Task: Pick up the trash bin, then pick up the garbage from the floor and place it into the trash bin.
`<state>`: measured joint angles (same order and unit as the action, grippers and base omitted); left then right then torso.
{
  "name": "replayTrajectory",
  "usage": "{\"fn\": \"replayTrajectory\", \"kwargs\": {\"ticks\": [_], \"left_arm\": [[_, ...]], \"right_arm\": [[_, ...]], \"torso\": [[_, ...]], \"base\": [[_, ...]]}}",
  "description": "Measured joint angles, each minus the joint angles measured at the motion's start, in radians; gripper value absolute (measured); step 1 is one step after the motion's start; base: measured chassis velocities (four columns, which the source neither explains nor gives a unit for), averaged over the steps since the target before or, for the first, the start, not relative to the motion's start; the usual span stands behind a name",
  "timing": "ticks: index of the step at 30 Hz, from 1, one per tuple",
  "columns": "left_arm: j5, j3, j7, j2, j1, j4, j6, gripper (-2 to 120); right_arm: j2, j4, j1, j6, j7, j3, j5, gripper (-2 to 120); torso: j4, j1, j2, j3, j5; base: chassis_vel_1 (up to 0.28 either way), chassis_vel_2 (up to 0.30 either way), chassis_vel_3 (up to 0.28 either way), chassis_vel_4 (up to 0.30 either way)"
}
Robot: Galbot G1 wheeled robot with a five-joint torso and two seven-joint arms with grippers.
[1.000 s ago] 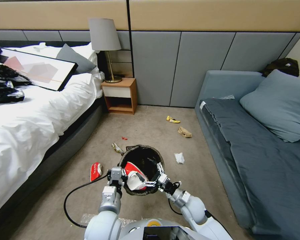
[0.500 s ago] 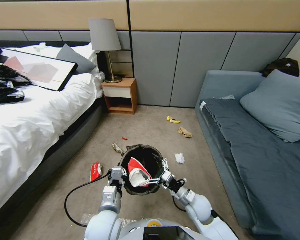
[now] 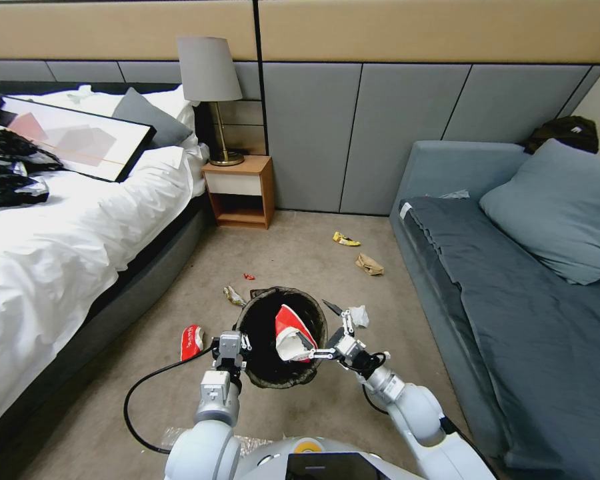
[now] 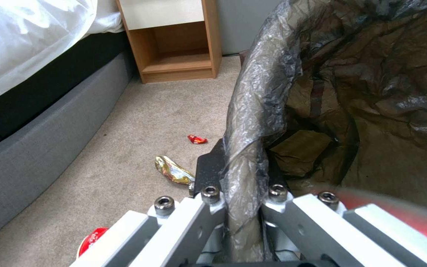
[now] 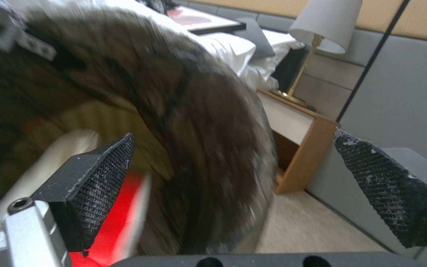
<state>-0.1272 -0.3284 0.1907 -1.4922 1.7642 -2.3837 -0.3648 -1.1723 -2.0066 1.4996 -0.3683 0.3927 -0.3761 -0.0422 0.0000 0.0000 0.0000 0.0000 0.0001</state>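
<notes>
Bin: round dark trash bin [image 3: 281,337], dark bag liner, rim clenched by left end effector [image 3: 231,347].
Right end effector [image 3: 331,331]: released, beside bin's right rim.
Wrapper: red-and-white wrapper [image 3: 292,333] just left of it, at bin's mouth, against its finger.

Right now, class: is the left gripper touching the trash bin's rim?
Touching. The left wrist view shows the left gripper with its jaws shut on the bag-covered rim of the trash bin, one inside and one outside the wall.
</notes>
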Motion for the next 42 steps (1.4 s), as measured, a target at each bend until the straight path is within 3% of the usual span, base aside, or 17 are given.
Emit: {"fn": "replayTrajectory", "kwargs": {"ticks": [13,23,30,37,42], "left_arm": [[0.008,-0.002,0.001,0.0,-0.002,-0.006,0.0,1],[0.014,-0.006,0.001,0.001,-0.008,0.002,-0.001,1],[0.02,-0.015,0.002,0.001,-0.015,0.021,-0.001,1],[0.028,-0.021,0.003,0.004,-0.018,0.027,0.0,1],[0.03,-0.021,0.003,0.005,-0.021,0.031,0.001,1]], "right_arm": [[0.027,0.057,0.009,0.001,-0.012,-0.045,0.002,100],[0.02,0.017,0.039,-0.018,-0.014,-0.075,0.011,100],[-0.031,-0.054,0.106,-0.037,-0.127,-0.096,0.025,100],[-0.16,-0.129,0.239,-0.051,-0.262,-0.129,0.083,100],[-0.211,-0.137,0.292,-0.093,-0.299,-0.145,0.092,100]], "torso": [[0.0,0.0,0.0,0.0,-0.0001],[0.0,0.0,0.0,0.0,-0.0002],[0.0001,0.0,0.0,0.0,-0.0003],[-0.0002,0.0,0.0,0.0,-0.0004],[-0.0001,0.0,0.0,0.0,-0.0003]], "base": [[0.0,0.0,0.0,0.0],[0.0,0.0,0.0,0.0],[0.0,0.0,0.0,0.0],[0.0,0.0,0.0,0.0],[0.0,0.0,0.0,0.0]]}}
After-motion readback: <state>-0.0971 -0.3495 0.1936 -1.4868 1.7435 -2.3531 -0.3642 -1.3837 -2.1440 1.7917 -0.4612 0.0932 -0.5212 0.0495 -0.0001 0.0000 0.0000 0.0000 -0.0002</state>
